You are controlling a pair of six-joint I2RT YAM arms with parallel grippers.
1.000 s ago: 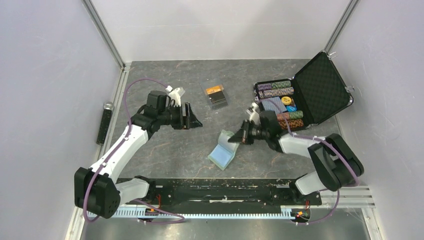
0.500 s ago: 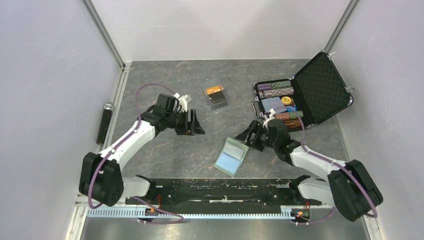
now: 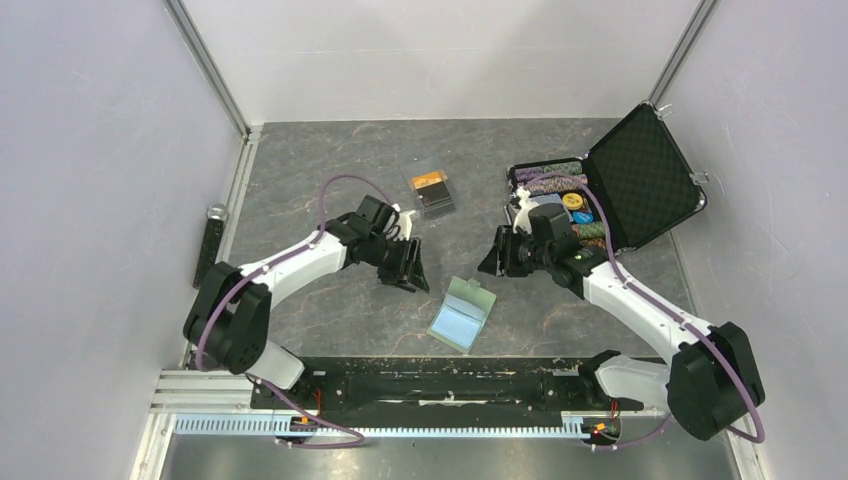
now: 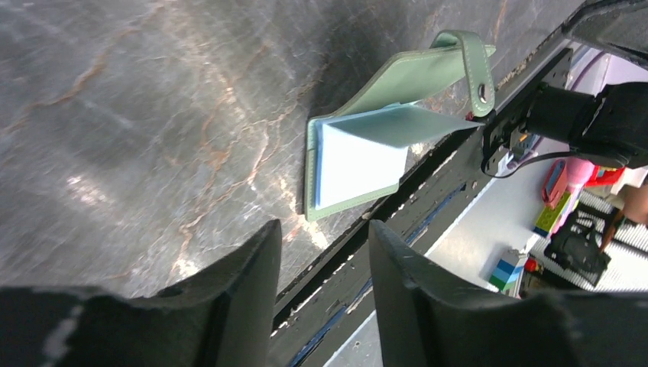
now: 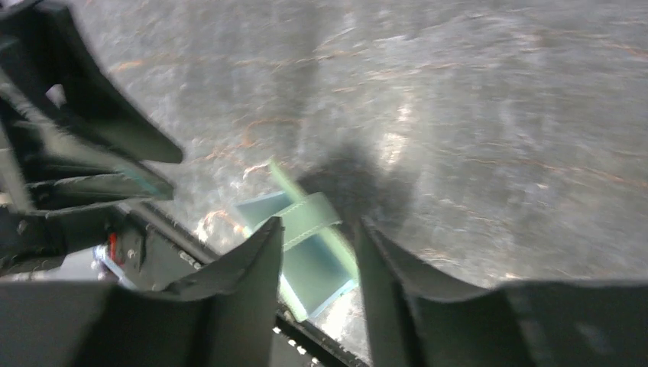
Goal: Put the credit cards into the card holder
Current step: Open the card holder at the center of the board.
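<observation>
Near the front edge of the dark marbled stone-look table (image 3: 330, 150), between the two arms, the small pale green bifold card holder (image 3: 462, 313) lies half open. The credit cards (image 3: 432, 190), a small stack of thin orange-gold and dark plastic rectangles, sit well apart from it toward the back, untouched. The left gripper (image 3: 408, 270) and right gripper (image 3: 495, 260) hover on either side of the holder, both with fingers spread and nothing between them. The holder looks light and soft, likely to skid or fold shut, so one gripper should probably pin its outer flap or snap tab while the other feeds a card in. The cards look stiff, slick and flat on the surface, so a pinch at a raised short edge seems the best hold. Only the overhead view shows the cards, along with the open black hard case (image 3: 645, 170) and its striped poker chips (image 3: 555, 178) at the right. The left wrist view alone shows the holder's pale blue inner pockets (image 4: 359, 160) standing in a wedge with the snap tab (image 4: 477, 61) raised. The right wrist view is blurred but places the holder (image 5: 306, 260) beyond its parted fingers.
</observation>
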